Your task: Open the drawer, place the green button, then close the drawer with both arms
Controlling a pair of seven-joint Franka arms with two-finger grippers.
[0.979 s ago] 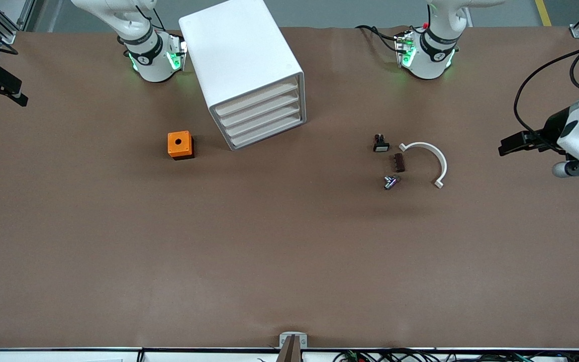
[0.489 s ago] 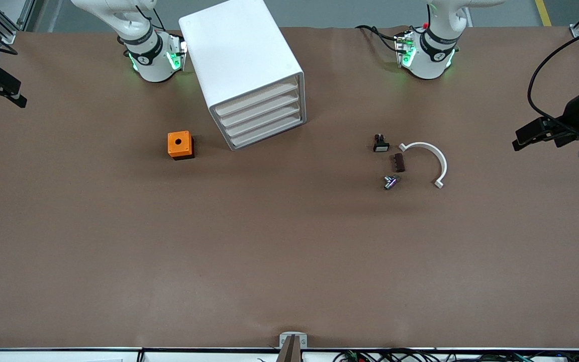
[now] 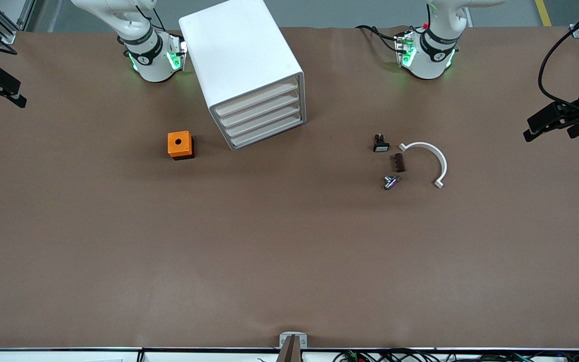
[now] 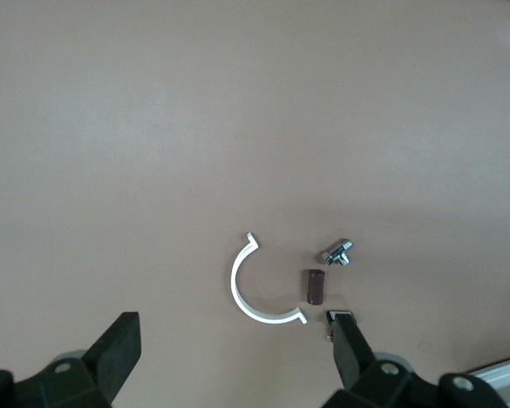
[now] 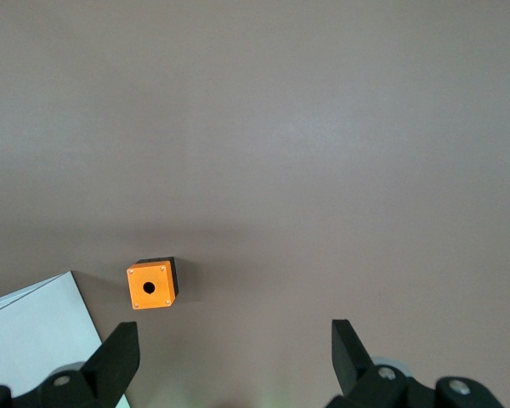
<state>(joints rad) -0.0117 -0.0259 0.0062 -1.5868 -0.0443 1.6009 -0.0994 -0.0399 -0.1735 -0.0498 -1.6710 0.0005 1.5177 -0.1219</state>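
Brown table (image 3: 289, 251) held my closed drawer (image 3: 268, 133); no green button was discernible. Left gripper (image 3: 546, 124) and right gripper (image 3: 10, 95) hung at opposite ends, jaws wide, empty.

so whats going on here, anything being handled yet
Nothing is held yet. The left tool hangs open at the left arm's end of the table, the right tool open at the other end. The cabinet has all four drawers shut, including the lowest drawer. A white-capped button, a brown block, a metal part and a white clip lie on the table. No green button is visible.
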